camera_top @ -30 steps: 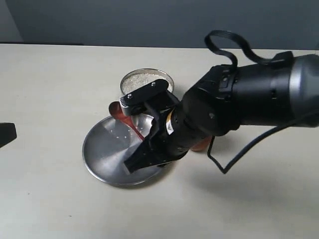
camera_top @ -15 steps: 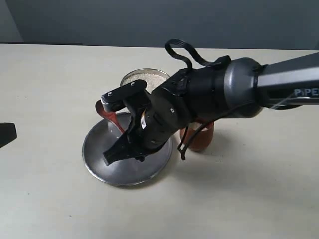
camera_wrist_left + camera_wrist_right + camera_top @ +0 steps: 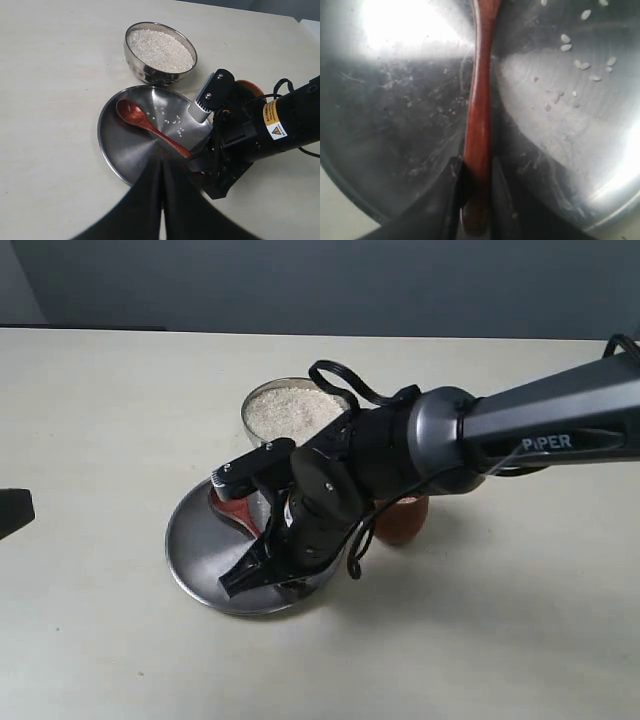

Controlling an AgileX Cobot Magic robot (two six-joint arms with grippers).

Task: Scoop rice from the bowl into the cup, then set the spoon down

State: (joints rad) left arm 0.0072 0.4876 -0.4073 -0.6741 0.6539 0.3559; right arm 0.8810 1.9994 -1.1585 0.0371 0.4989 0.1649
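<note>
So the big change over the last second: the right arm swung in toward the left of the exterior view and dropped. The spoon (image 3: 155,128) was hanging above the steel plate (image 3: 120,155), and now it's down in it. From the left wrist view its oval end looks to be resting on the metal, with nothing in it. To me that reads as the scooping being over and the set-down about half done.

The right gripper (image 3: 476,172) hasn't let go yet. The right wrist view shows its fingers clamped on either side of the slim handle, close to the handle's end. I'd guess all that's left is to release and back off without dragging the spoon along.

The left gripper (image 3: 162,167) is parked off at the left edge of the exterior view, tips together and holding nothing.

Head count:
- one bowl (image 3: 145,75), upper centre, with a full heap of rice (image 3: 160,47), touching the plate's far rim or right beside it
- one cup (image 3: 400,520), right of the plate and mostly hidden behind the arm, so I can't see inside it
- one spoon, one plate
- a scatter of stray grains (image 3: 170,120) on the plate, too tiny to count properly
- two arms over one pale surface (image 3: 100,390)
</note>
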